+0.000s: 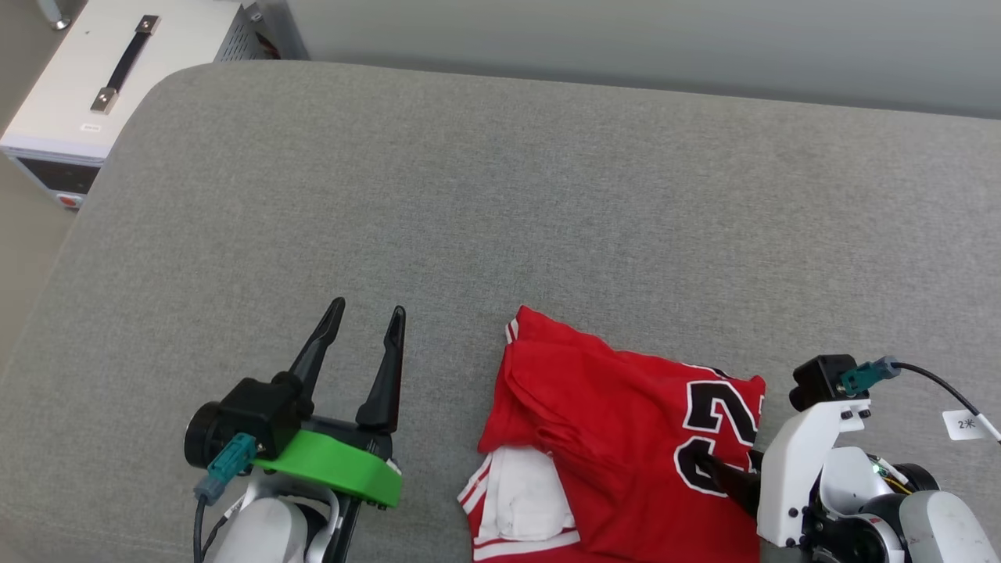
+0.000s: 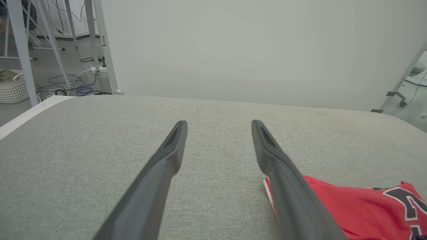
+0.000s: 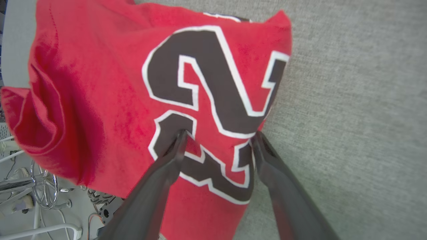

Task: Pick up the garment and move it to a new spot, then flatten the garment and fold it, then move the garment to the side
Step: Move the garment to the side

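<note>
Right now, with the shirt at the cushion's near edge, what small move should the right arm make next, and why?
Probably close the right gripper on the garment: its jaws stand open with both tips at the black numeral, while the left gripper is open over bare cushion.

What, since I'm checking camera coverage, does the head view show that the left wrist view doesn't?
Head view adds: the right gripper at the black number on the garment, a white sleeve, a white box with a black handle. Left wrist view adds: a white basket, floor cables, metal frame legs. Both: the open left gripper, the garment, the grey cushion.
</note>
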Tool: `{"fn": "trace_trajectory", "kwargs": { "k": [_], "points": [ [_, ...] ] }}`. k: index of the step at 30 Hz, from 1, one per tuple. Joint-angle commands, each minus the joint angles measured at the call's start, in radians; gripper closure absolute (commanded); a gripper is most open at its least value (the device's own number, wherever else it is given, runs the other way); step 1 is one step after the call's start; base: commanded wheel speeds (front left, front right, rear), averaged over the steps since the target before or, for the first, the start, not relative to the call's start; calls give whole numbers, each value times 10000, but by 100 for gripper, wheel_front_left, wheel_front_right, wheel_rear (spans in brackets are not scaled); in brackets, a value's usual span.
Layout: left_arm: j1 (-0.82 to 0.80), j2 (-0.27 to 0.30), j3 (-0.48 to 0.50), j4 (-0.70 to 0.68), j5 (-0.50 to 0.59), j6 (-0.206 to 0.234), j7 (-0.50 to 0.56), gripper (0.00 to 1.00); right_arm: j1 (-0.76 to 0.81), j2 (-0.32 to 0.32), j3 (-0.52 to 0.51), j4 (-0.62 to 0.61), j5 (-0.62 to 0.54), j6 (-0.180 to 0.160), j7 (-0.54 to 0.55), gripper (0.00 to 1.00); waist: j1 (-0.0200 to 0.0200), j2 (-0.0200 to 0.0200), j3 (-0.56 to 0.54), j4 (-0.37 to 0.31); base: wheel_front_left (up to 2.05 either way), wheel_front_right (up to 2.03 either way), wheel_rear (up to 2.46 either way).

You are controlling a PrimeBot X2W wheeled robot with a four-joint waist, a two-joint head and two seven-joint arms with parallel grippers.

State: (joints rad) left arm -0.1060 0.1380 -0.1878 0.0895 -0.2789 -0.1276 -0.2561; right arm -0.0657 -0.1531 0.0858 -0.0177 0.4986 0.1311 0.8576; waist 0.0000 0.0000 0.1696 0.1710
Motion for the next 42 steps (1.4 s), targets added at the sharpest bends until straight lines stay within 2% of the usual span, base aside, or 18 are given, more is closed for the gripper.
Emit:
{"fn": "trace_trajectory", "kwargs": {
  "k": [1,6,7,8,9,17,21,26,31,42],
  "points": [
    [-190,26,-13,20,-43,-30,-57,0,-163,90,32,111,-91,-4,30,0,0,0,270,276,0,0,0],
    [-280,-31,-86,62,-48,-30,-57,0,-250,129,372,602,-266,-4,49,0,0,0,459,461,0,0,0],
    [-288,-36,-100,73,-48,-30,-57,0,-244,126,442,696,-269,-4,45,22,0,0,468,481,0,0,0],
    [-296,-42,-114,84,-48,-30,-57,0,-244,103,535,768,-275,-4,22,68,0,0,474,501,0,0,0],
    [-303,-49,-132,95,-47,-30,-57,0,-249,57,639,838,-295,-4,-52,100,0,0,473,522,0,0,0],
    [-211,14,-136,206,-45,-30,-57,0,-482,-495,1195,987,-523,-4,-1112,100,0,0,120,325,0,0,0],
    [-117,52,-208,233,-90,-31,-57,0,-657,-1106,1724,645,-610,-4,-1708,100,0,0,-163,-10,0,0,0],
    [-64,188,-532,226,-52,-31,-57,0,-827,-2523,2512,-18,-990,-4,-2398,100,0,0,-464,-575,0,0,0],
    [-82,172,-740,79,-53,-31,-57,0,-831,-3661,2930,-633,-985,-4,-2593,100,0,0,-548,-1258,0,0,0],
    [-633,120,-1910,-113,66,-31,-57,0,-1504,-6735,3651,-1164,-983,-4,-3068,100,0,0,308,-2903,0,0,0]
  ]
}}
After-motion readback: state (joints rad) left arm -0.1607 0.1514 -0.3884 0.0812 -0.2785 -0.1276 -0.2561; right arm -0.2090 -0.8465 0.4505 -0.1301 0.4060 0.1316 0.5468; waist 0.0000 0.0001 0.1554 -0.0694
